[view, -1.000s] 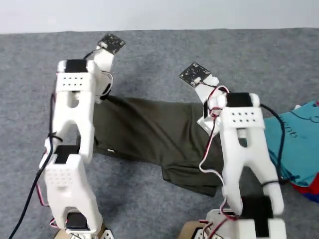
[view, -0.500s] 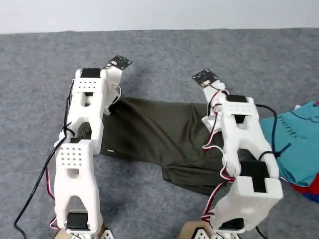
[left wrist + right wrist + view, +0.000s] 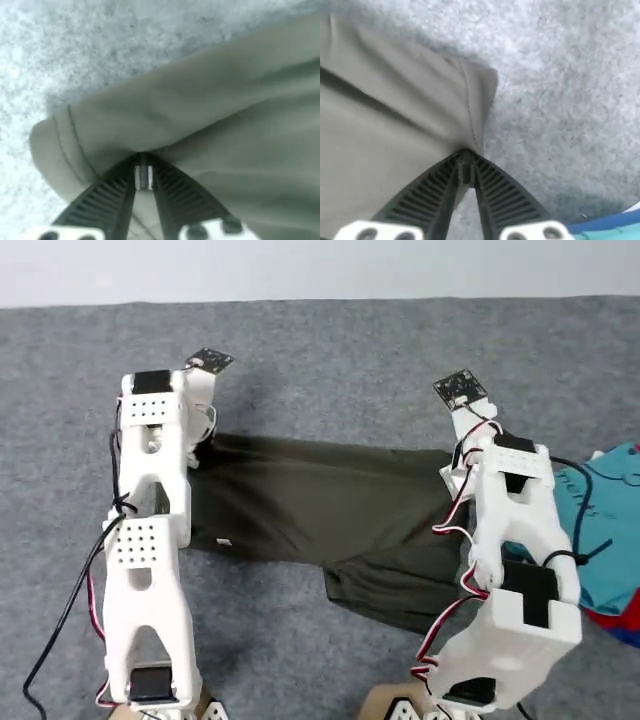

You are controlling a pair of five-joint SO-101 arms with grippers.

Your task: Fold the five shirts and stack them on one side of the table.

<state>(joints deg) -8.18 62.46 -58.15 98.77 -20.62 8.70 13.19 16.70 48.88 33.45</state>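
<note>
The table (image 3: 330,350) has a grey, coarse-textured covering over all of its visible surface.

Items lying on the table:

1. Olive-green shirt (image 3: 320,510). It lies across the middle of the table, with its long axis parallel to the far edge. The fabric is mostly flat with shallow creases. One section extends toward the near edge, right of centre. A small white tag (image 3: 222,541) shows at its near-left hem.
2. Teal shirt (image 3: 615,540). It lies at the right edge and carries dark print.
3. Red garment (image 3: 625,628). A strip shows beneath the teal shirt, toward the near right corner.
</note>
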